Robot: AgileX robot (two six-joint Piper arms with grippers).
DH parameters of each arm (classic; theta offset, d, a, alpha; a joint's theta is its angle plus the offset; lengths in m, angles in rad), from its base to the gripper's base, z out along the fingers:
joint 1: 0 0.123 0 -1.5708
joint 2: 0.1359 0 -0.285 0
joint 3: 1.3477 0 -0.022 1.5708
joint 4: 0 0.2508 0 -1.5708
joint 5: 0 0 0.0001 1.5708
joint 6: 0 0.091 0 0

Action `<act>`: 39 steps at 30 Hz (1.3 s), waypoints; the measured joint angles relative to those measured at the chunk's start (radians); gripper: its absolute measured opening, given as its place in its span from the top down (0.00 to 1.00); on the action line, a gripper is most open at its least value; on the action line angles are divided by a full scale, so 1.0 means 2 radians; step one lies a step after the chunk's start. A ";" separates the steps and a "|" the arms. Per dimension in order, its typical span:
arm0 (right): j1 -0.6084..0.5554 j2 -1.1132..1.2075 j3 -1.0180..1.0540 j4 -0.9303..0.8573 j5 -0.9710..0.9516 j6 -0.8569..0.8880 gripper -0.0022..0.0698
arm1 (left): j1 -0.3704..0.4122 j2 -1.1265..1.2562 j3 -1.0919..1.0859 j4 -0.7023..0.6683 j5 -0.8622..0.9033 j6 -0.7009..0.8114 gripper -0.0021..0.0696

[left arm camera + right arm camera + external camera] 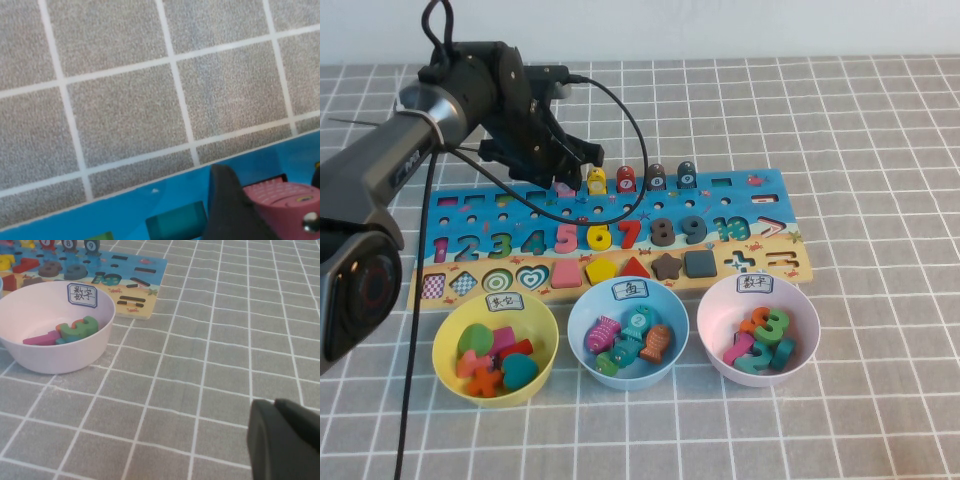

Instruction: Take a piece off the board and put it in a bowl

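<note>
Pink piece: pale pink wooden fish block [563, 188], standing in the row of fish pegs along the board's [750, 262] far edge, first in line, just beside the yellow fish [596, 180].
Left end effector: the left end effector [563, 180] is down right over that pink piece at the far side of the board. In the left wrist view one dark finger [232, 210] sits touching the block's side, but I can't tell whether the fingers are apart or clamped on it.
Right end effector: the right end effector [285, 440] hangs low over bare tabletop off toward the right edge, well apart from the board. Only a dark bit shows, but it's shut and empty.
Bowl: the light blue bowl [582, 312] is at the near edge of the board, between the yellow bowl [444, 335] and the pink bowl [710, 300], and already has a few fish in it.
Orientation: looks like it's standing upright on its peg spot, long axis roughly vertical. Which way the head points I honestly can't make out, the fingers cover most of it.
Risks: my guess is the grip is off-centre, so the block could twist or pop out on the lift. The yellow fish is so close a finger could knock it over. A slip during the carry could also drop it in the wrong bowl.
</note>
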 joint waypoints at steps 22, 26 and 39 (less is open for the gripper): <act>0.000 0.000 0.000 0.000 0.000 0.000 0.99 | 0.000 0.000 -0.002 0.000 0.005 0.000 0.69; 0.000 0.000 0.000 0.000 0.000 0.000 0.99 | 0.000 0.000 -0.002 0.000 0.007 0.000 0.69; 0.000 0.000 0.000 0.000 0.000 0.000 0.99 | 0.000 -0.026 -0.002 0.001 0.017 0.004 0.69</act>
